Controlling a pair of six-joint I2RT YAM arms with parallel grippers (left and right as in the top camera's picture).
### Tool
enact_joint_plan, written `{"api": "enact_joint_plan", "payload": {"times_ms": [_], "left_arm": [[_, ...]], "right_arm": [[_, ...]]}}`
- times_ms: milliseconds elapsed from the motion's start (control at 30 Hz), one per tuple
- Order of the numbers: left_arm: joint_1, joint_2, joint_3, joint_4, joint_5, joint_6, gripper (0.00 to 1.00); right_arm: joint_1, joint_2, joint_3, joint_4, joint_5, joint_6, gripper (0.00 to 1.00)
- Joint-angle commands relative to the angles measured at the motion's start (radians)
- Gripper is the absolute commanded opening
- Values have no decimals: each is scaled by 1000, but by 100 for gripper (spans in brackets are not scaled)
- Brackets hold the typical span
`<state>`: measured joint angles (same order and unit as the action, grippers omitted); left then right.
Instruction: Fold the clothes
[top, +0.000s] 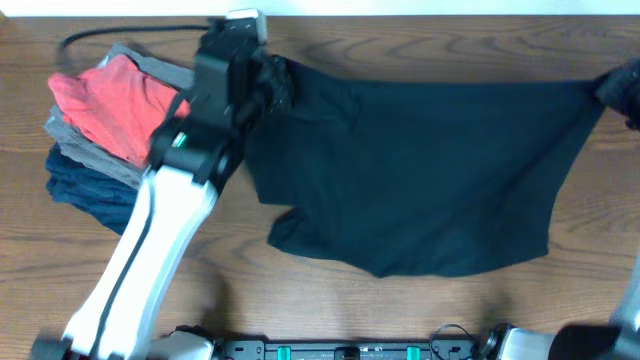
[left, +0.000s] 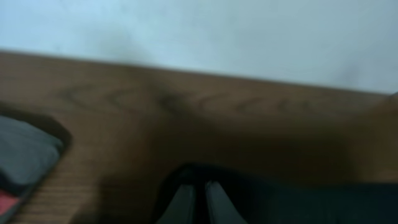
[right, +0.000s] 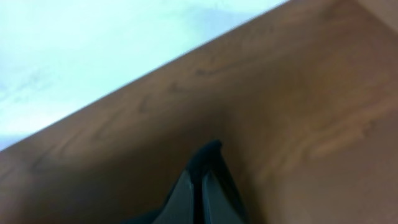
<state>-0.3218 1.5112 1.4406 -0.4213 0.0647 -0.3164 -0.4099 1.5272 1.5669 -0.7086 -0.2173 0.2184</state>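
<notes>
From above, the black T-shirt (top: 420, 170) spreads wide over the table (top: 400, 310), seemingly pulled taut to smooth it for folding. The left gripper (top: 268, 88), its arm stretched diagonally to the far edge, pinches one corner, and the right gripper (top: 620, 92) pinches the other. In the left wrist view, fingers (left: 183, 202) are closed on dark cloth. In the right wrist view, fingers (right: 183, 196) are clamped likewise.
</notes>
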Motion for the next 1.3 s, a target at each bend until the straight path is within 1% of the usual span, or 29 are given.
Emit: {"api": "enact_joint_plan", "payload": {"times_ms": [0,67,100,200,333,433,500,600,800,900,1067,1100,1167,1267], "left_arm": [[61,135,145,10,84,13,6],[80,229,269,-35,85,23,6],[88,277,346,-69,85,47,6],[108,415,619,-183,81,101,6],[148,553,948,-299,82,103,6],[178,582,1075,-349,82,103,6],[191,570,1084,-354,87,108,6],[198,550,1084,-446,105,111,6],[192,549,1065,-814,107,142,6],[196,549,1044,-956,106,147,6],[199,549,1032,-1124,100,164,6],[198,549,1029,-1158,100,164,6],[196,549,1020,-1203,101,163,6],[191,549,1008,-1227,134,163,6]], "right_arm": [[19,60,8,112,-19,-2,1],[17,83,13,189,-19,18,1],[16,89,21,220,-18,20,1],[17,94,71,284,32,20,1],[16,94,171,294,138,0,1],[11,94,227,266,219,-7,1],[5,94,241,233,264,-7,1],[3,95,240,159,309,-14,1],[3,110,205,-11,427,-18,1],[1,128,196,-106,438,-18,1],[-3,154,196,-301,439,-9,1],[-7,160,196,-348,439,11,1],[-10,171,194,-394,438,31,1],[-10,175,186,-422,438,27,1]]}}
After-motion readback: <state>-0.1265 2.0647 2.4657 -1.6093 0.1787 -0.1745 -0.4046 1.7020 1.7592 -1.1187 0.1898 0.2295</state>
